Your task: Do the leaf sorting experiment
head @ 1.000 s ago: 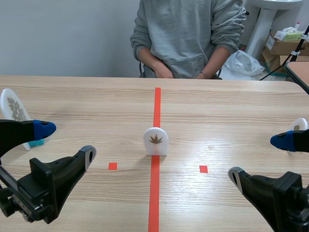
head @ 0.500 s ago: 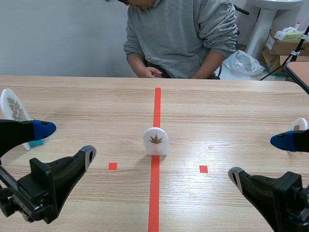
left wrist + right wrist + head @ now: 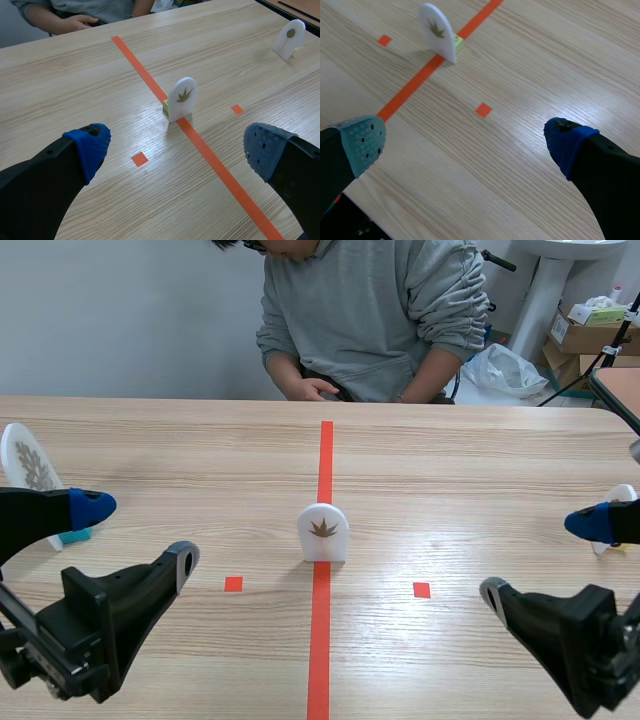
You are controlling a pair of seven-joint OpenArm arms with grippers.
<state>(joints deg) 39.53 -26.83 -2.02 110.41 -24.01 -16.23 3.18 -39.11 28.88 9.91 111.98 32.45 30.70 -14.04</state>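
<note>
1. Pale wood-grain table (image 3: 150, 440), crossed by an orange-red tape line (image 3: 325, 455) with a small square on either side.
2. Behind it, a plain grey wall (image 3: 130, 320).
3. At the far right: white pedestal (image 3: 545, 295), crumpled white plastic bag (image 3: 505, 370), open cardboard boxes (image 3: 585, 335).
4. Beside them, the dark-edged corner of a second table (image 3: 622, 388).
5. Soft, even light; faint sheen on the wood.

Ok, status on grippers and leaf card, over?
Left gripper open, right gripper open. Centre leaf card upright on tape line. Nothing in the way; person's hand off the table.
</note>
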